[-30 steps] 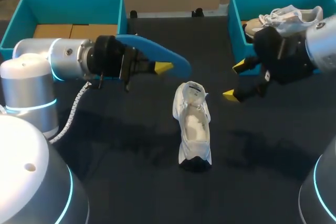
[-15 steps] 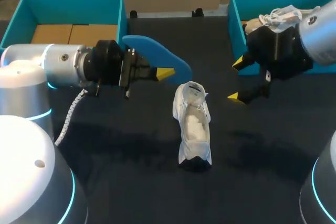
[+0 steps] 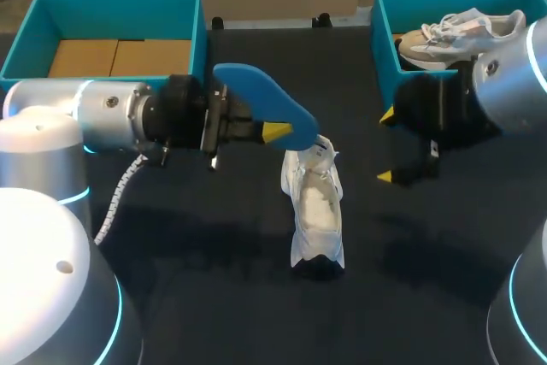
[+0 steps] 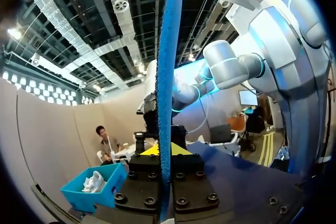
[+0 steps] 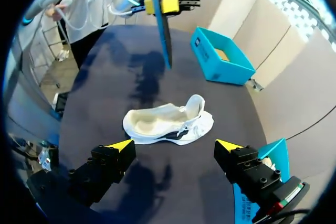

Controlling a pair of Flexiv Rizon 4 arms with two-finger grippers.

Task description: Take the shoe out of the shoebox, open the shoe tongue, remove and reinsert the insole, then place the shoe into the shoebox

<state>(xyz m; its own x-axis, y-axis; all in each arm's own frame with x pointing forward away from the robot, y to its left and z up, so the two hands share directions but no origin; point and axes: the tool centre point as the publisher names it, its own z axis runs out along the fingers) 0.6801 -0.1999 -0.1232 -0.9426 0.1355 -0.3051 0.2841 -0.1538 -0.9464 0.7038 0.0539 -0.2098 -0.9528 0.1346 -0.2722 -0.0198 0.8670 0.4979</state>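
The left pincer [image 3: 278, 132] is clamped on the blue insole [image 3: 256, 96], holding it edge-up at centre frame. The insole's right end overlaps the upper end of the white shoe [image 3: 314, 211] in the head view. In the left wrist view the insole [image 4: 167, 77] rises straight up from between that pincer's [image 4: 160, 149] fingers.

The right pincer [image 3: 386, 147] stands with its fingers wide apart and nothing between them, just right of the shoe with a strip of bare worktop [image 3: 214, 237] between. From its own wrist the right pincer [image 5: 174, 148] looks past its fingers onto the shoe [image 5: 168, 124], which stands on its sole.

Open dark worktop spreads below and left of the shoe. The shoebox [image 3: 385, 32] at upper right holds a second shoe [image 3: 461, 32]; another teal box [image 3: 111, 2] sits at upper left.

Since a second ago the left arm has carried the insole rightward to the shoe, the right pincer has drifted lower, and the shoe has not moved.
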